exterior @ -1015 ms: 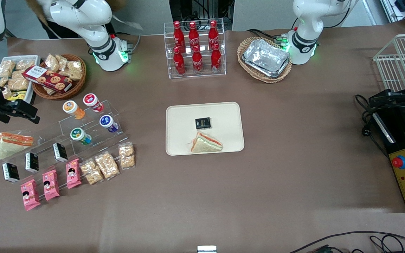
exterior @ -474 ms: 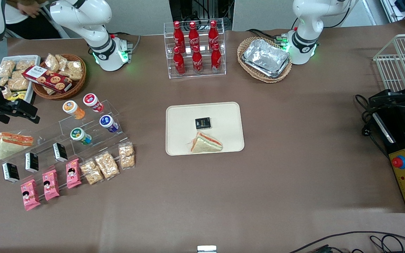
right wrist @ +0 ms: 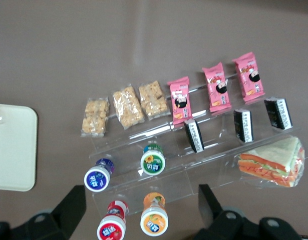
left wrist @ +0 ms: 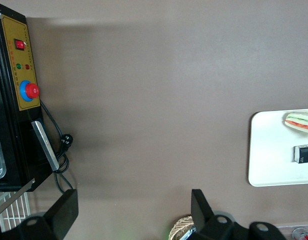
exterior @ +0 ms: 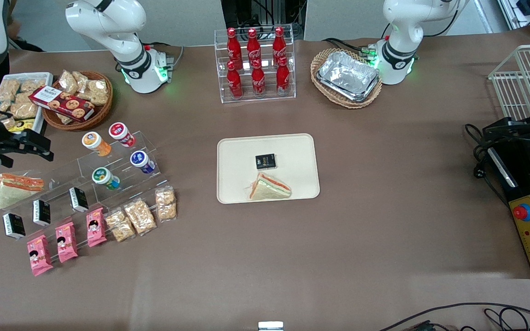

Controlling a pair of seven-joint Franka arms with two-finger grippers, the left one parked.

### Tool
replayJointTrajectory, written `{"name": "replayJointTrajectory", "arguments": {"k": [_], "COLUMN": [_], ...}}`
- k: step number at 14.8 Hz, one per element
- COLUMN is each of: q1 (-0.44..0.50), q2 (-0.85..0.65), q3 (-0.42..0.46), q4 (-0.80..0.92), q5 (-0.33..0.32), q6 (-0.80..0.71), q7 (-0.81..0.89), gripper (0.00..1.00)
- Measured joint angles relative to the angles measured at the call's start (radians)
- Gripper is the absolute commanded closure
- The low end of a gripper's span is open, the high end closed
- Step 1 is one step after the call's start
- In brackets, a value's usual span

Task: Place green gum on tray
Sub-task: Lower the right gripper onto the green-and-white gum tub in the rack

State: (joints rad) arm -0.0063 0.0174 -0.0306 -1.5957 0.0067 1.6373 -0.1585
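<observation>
Nearest the front camera: broad bare stretch of brown table point(exterior: 292, 257), nothing on it up to the tray's near rim.

Toward the working arm's end, three pink snack packs point(exterior: 65, 241) and three clear bags of puffed-rice cakes point(exterior: 140, 214) lie in a row at the foot of a clear acrylic stepped stand point(exterior: 85, 177). Three small black boxes point(exterior: 42, 212) stand on its middle step; a wrapped sandwich point(exterior: 16, 188) lies at the stand's end nearest the gripper.

Green gum point(exterior: 105, 178) stands on the middle step, white lid up, with the dark blue-bodied bottle point(exterior: 141, 161) just beside it (a clear gap between the two). Orange-bodied bottle point(exterior: 95, 143) and red bottle point(exterior: 121, 134) sit one step higher, farther from the camera. In the wrist view the green gum point(right wrist: 153, 160) shows lid-on, free on all sides.

Tray point(exterior: 237, 151) lies mid-table, well apart from the stand. It holds a small black box point(exterior: 265, 161) and a triangular sandwich point(exterior: 268, 187); only a strip toward the stand is bare.

Gripper point(exterior: 32, 148) hovers above the stand's end, near the wicker basket of biscuits point(exterior: 78, 103), fingers point(right wrist: 73, 202) spread wide, holding nothing.

Farthest: cola bottle rack point(exterior: 256, 62), foil tray in basket point(exterior: 348, 76).
</observation>
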Motion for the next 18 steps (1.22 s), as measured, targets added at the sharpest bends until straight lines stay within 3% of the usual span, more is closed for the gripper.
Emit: {"name": "replayJointTrajectory", "arguments": {"k": [3, 10, 18], "q1": [-0.001, -0.003, -0.003], "q2": [-0.005, -0.073, -0.084], "q3": [-0.003, -0.014, -0.024], "q4": [-0.088, -0.429, -0.694], "q5": [0.000, 0.000, -0.001], "q6": [0.065, 0.364, 0.673], "q7": [-0.002, -0.006, -0.009], "gripper": [0.00, 0.00, 0.00]}}
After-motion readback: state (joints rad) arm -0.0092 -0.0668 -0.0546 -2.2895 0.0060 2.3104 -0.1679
